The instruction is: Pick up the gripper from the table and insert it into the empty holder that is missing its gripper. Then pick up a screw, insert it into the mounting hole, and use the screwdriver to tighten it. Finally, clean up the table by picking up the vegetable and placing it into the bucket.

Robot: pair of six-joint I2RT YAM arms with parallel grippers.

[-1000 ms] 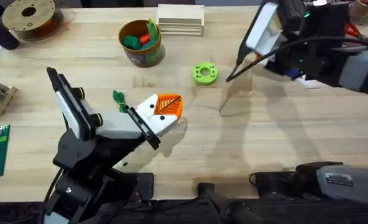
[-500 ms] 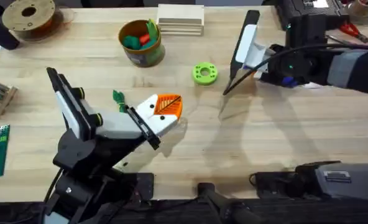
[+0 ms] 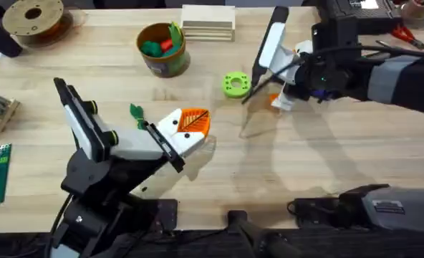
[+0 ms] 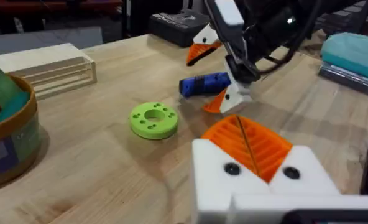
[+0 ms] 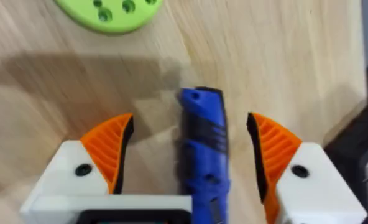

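You're at the screwdriver [image 5: 202, 146] pickup: your right pincer [image 5: 190, 155] straddles it wide open, gripping nothing. Lower, then close squarely on the barrel.

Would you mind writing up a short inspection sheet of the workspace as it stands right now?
Surface: light wooden butcher-block table, bare in the middle.
Job's things: blue pen-shaped screwdriver lying between the right gripper's fingers; small dark green leafy vegetable on the table beside the left arm; round yellow-lined bucket holding green and red toy vegetables.
Clutter: green ring-shaped disc; pale wooden slatted box; brown filament spool.
Grippers: right gripper open, straddling the screwdriver; left gripper low over the table, state unclear.
Cables: black cable along the right arm.
Surroundings: dark equipment at the far right edge.
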